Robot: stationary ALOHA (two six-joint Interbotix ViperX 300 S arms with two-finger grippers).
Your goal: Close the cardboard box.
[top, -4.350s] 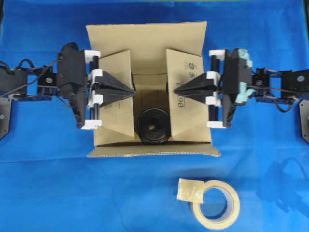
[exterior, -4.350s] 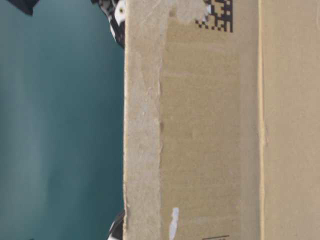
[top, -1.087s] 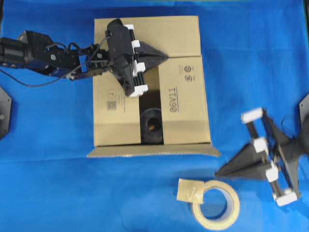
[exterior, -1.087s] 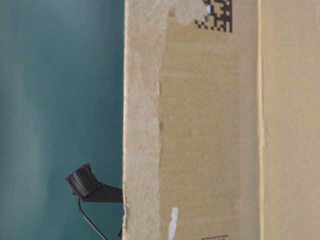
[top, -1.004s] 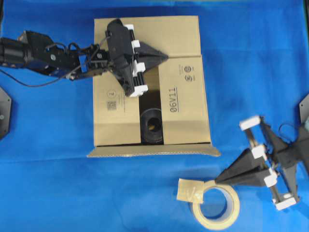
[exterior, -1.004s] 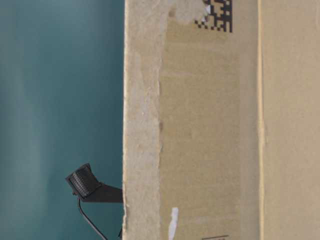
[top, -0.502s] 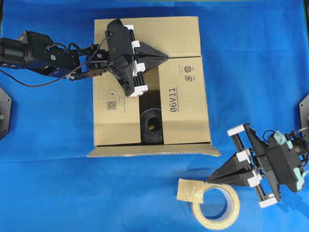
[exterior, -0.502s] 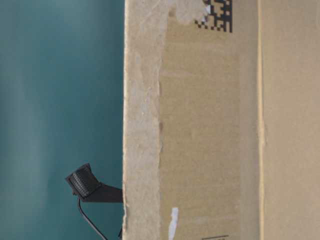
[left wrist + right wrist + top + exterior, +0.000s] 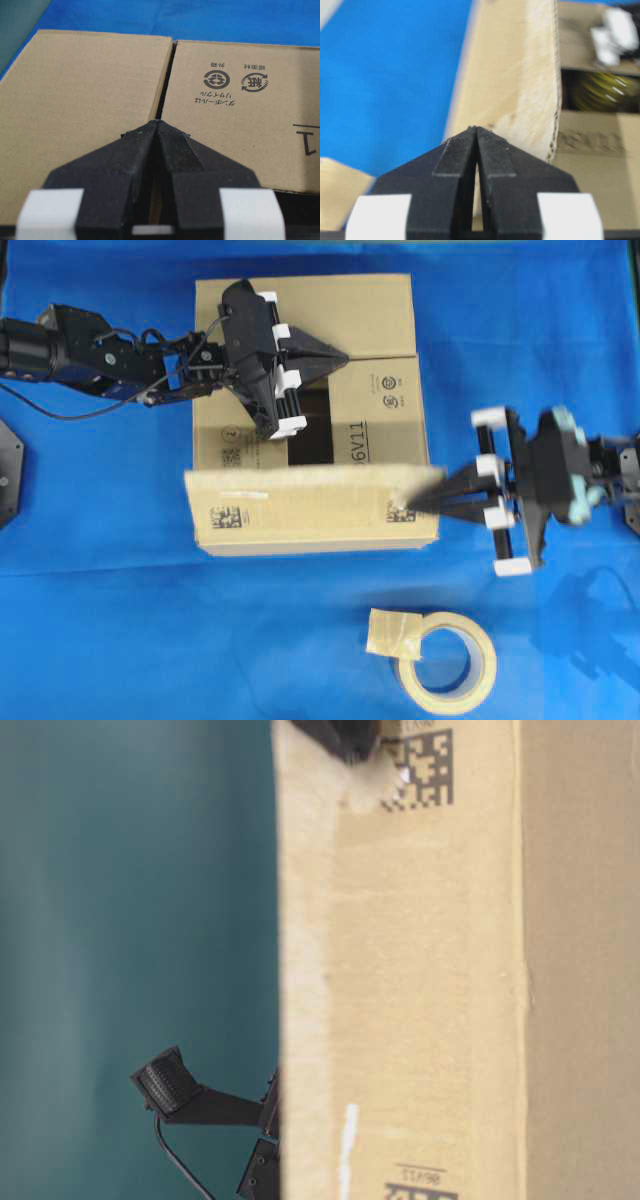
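Observation:
The cardboard box (image 9: pixel 370 315) stands mid-table with its far flap and both side flaps folded down. My left gripper (image 9: pixel 343 358) is shut and empty, its tip resting on the seam between the far flap and a side flap, as the left wrist view (image 9: pixel 157 123) shows. The near flap (image 9: pixel 310 505) is lifted and leans over the opening, its printed outer face up. My right gripper (image 9: pixel 412 506) is shut, its tip against that flap's right end; the right wrist view (image 9: pixel 476 129) shows it touching the flap (image 9: pixel 510 75). The box fills about the right half of the table-level view (image 9: pixel 430 970).
A beige tape roll (image 9: pixel 447 660) with a loose tape piece lies on the blue cloth in front of the box. A dark gap (image 9: pixel 315 445) stays open between the flaps. A black-and-yellow roll (image 9: pixel 600 90) lies inside the box.
My right gripper has moved from beside the tape roll up to the box. The near flap has tipped inward from standing about upright and now leans over the opening. The left gripper moved to the far flap earlier and has stayed there.

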